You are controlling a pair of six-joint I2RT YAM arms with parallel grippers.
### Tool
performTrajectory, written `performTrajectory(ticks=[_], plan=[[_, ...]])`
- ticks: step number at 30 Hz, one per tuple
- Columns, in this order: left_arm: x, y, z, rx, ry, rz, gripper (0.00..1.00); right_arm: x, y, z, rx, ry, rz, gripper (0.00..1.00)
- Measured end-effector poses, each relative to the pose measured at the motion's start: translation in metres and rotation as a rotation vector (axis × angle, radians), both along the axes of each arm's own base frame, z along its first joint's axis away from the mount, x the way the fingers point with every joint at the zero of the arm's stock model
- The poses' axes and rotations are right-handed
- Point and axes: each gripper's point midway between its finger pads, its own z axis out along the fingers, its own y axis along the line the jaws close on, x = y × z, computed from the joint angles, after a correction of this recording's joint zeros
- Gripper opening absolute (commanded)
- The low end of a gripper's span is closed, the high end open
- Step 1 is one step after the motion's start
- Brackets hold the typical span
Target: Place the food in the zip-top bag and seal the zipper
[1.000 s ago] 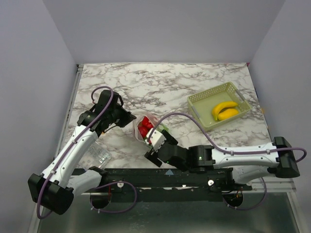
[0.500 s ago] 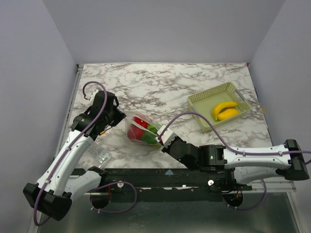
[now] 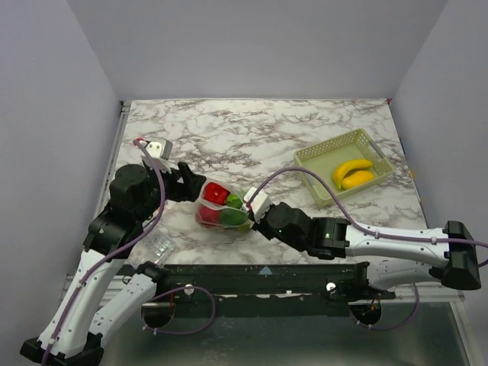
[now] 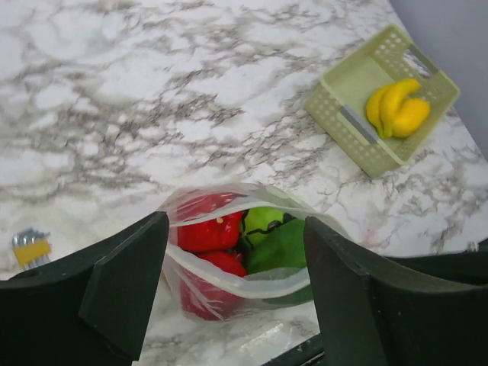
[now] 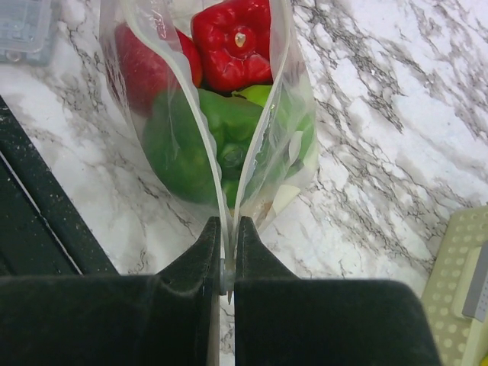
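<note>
The clear zip-top bag lies on the marble near the front edge, holding red peppers and green peppers of the toy food. My right gripper is shut on the bag's right end, pinching the two pale zipper strips, which gape apart further along. My left gripper is open, its fingers standing either side of the bag's mouth without touching it. In the top view the left gripper sits at the bag's left end and the right gripper at its right. Two yellow bananas lie together in a basket.
The pale green mesh basket stands at the right, also in the left wrist view. A small clear plastic box lies by the left arm near the front edge. A black rail runs along the table's near side.
My left gripper has let go of the bag, opened and drawn back to the left. My right gripper has shut on the bag's right end. The bag has shifted left and settled lower.
</note>
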Motion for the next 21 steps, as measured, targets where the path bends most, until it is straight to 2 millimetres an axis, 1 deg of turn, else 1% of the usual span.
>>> performTrajectory(ticks=[1,3,4,5,6,7,8,9,11,13,17,21], plan=[[-0.002,-0.004,0.007,0.01,-0.045,-0.044,0.86,0.001,0.001,-0.002,-0.001,0.011,0.008,0.0],[-0.012,-0.023,0.02,0.043,-0.182,-0.188,0.88,0.004,0.0,-0.003,0.004,0.029,0.016,0.0],[-0.019,-0.034,0.022,0.064,-0.256,-0.267,0.89,0.006,0.0,-0.003,0.009,0.036,0.019,0.0],[-0.028,-0.045,0.019,0.095,-0.331,-0.357,0.91,0.007,0.0,-0.003,0.014,0.044,0.024,0.0],[-0.034,-0.053,0.015,0.115,-0.378,-0.416,0.91,0.008,0.0,-0.003,0.019,0.049,0.026,0.0],[-0.042,-0.062,0.003,0.161,-0.434,-0.502,0.91,0.009,0.0,-0.002,0.025,0.054,0.027,0.0],[-0.047,-0.068,-0.004,0.189,-0.467,-0.557,0.92,0.01,0.0,-0.001,0.031,0.057,0.029,0.0],[-0.054,-0.075,-0.018,0.255,-0.519,-0.648,0.92,0.01,0.0,0.0,0.037,0.061,0.035,0.0],[-0.061,-0.084,-0.033,0.33,-0.581,-0.752,0.92,0.008,0.001,0.003,0.05,0.067,0.048,0.0],[-0.064,-0.09,-0.037,0.39,-0.645,-0.828,0.93,0.006,0.001,0.005,0.062,0.072,0.061,0.0],[-0.06,-0.107,-0.033,0.485,-0.745,-0.935,0.93,0.003,0.001,0.01,0.079,0.077,0.08,0.0],[-0.058,-0.123,-0.031,0.51,-0.775,-1.02,0.93,0.001,0.001,0.012,0.086,0.079,0.09,0.0]])
